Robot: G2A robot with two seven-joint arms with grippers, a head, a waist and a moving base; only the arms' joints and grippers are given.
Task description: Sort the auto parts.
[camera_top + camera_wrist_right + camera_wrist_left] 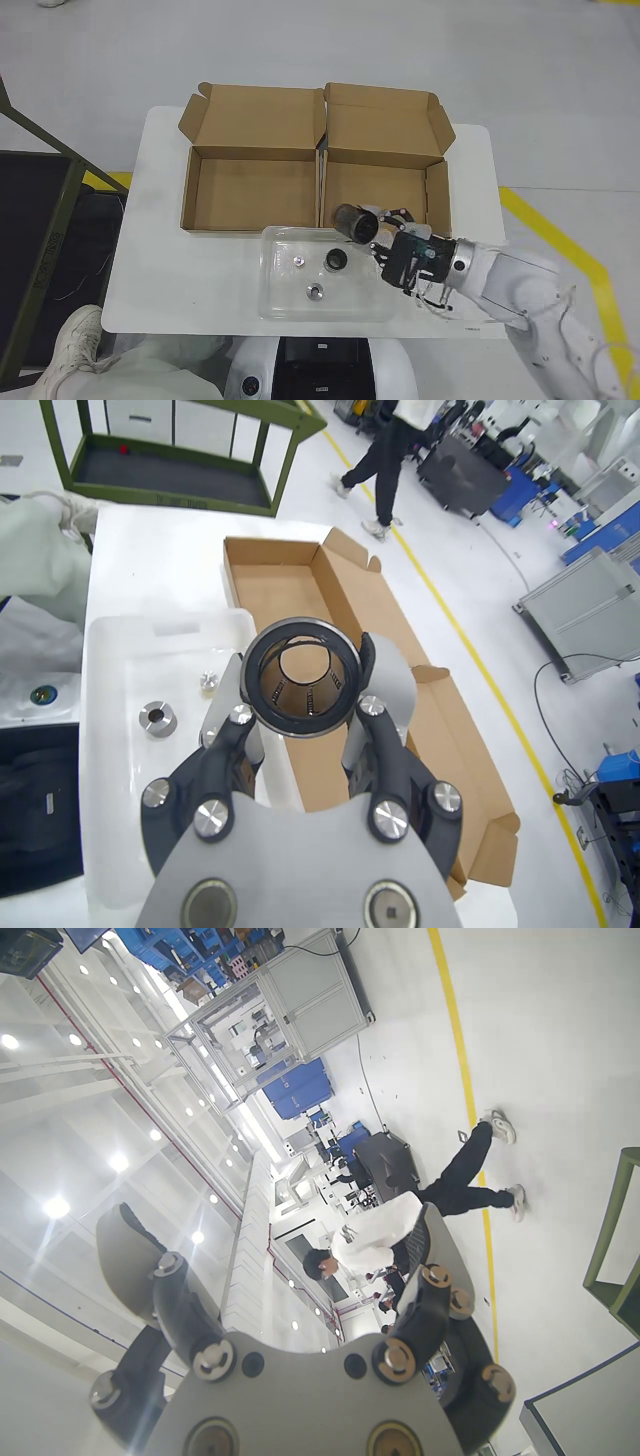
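Green cart (150,493) beside white table (155,220)

Factory hall, yellow floor line (470,645), blue crates (165,953), machine enclosure (310,1003)

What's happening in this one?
The right gripper is shut on a dark hollow cylindrical part, holding it above the spot where the clear tray meets the right-hand cardboard box. Three smaller parts lie in the tray. The left gripper is open, holds nothing and points out into the room.
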